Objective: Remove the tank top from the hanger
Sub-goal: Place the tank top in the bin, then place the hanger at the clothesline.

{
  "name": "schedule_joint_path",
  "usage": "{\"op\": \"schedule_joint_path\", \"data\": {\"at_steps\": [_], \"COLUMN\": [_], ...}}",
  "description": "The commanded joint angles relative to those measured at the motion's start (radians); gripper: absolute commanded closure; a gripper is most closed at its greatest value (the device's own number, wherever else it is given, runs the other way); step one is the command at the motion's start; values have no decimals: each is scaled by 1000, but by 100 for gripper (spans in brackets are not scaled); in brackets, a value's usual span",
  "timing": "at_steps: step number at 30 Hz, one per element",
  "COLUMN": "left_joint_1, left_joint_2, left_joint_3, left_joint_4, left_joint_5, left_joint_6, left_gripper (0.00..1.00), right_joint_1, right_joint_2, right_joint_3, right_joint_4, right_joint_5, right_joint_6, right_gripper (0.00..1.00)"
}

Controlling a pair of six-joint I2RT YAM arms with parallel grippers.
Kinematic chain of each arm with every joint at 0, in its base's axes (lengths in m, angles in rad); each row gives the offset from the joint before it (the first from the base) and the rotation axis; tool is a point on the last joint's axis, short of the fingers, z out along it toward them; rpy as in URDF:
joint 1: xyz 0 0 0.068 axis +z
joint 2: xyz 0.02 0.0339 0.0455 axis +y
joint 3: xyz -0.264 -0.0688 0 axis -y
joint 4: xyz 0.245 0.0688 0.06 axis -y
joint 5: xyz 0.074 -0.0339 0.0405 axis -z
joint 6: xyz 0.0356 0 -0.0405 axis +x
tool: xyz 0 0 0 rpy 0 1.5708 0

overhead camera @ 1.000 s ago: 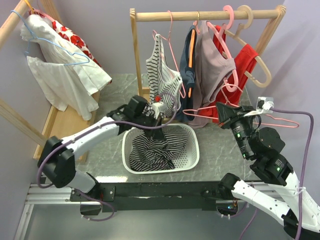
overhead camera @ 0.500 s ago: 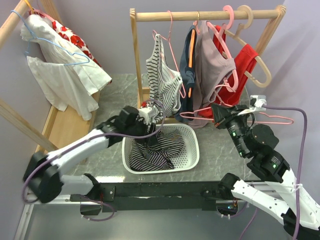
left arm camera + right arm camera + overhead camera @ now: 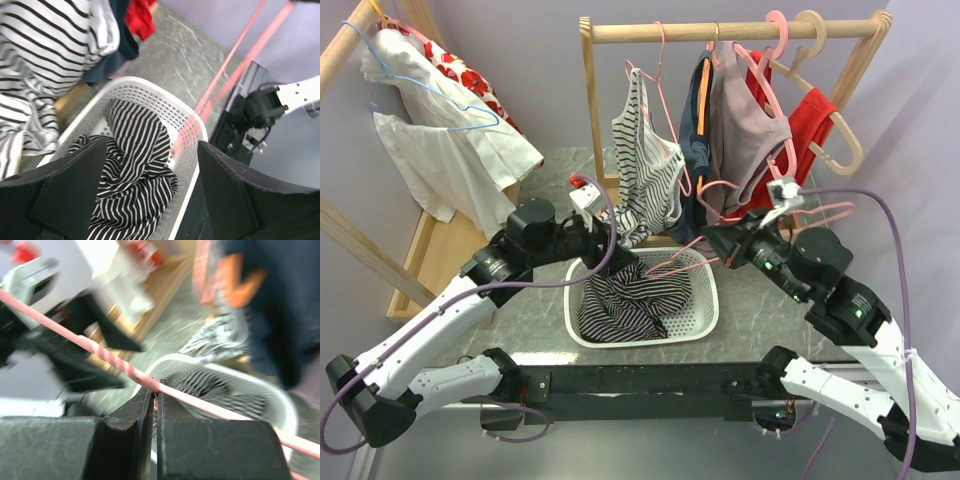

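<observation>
The black-and-white striped tank top [image 3: 623,302] lies crumpled in the white perforated basket [image 3: 705,292], off the hanger. In the left wrist view the tank top [image 3: 135,175] shows below my left gripper [image 3: 151,145], whose jaws stand wide apart with nothing between them. From above, the left gripper [image 3: 610,260] hovers over the basket's back left rim. My right gripper [image 3: 717,240] is shut on the bare pink wire hanger [image 3: 800,211], held over the basket's back right. Up close, the hanger [image 3: 100,352] crosses the pinched tips of the right gripper [image 3: 156,388].
A wooden rail [image 3: 720,31] behind the basket carries a grey striped top [image 3: 645,165], a navy garment [image 3: 698,150], a mauve top [image 3: 745,130] and a red one [image 3: 812,125] on hangers. A white floral garment [image 3: 450,140] hangs on a second rack at the left.
My left gripper opened over the tank top, which already lay in the basket; that arm drew back left. The right arm swung the hanger left, over the basket.
</observation>
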Motion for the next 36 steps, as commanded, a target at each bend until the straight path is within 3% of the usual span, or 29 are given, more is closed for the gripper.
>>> {"op": "schedule_joint_path", "data": {"at_steps": [1,13,19,32,36], "left_joint_1": [-3,-38,-107,-126,-126], "left_joint_2": [40,32,30,-25,-31], "left_joint_3": [43,11,-26,-20,-23], "left_joint_4": [75,342,410,258,305], "left_joint_5": [113,239,231,44,59], "left_joint_6": [21,-100,-123,-20,-41], "left_gripper": [21,20,20,21,21], "right_joint_1": [-4,-6,-29,-153,-155], "right_joint_2": [50,6,21,-16,-11], "right_joint_3": [77,-64,-91,-147,-156], "right_joint_4": [6,300,307,272,252], "right_joint_5": [-278,-208,-180,-197,-182], "right_joint_6": [18,287,345,356,345], "right_gripper": [100,100,100,100,100]}}
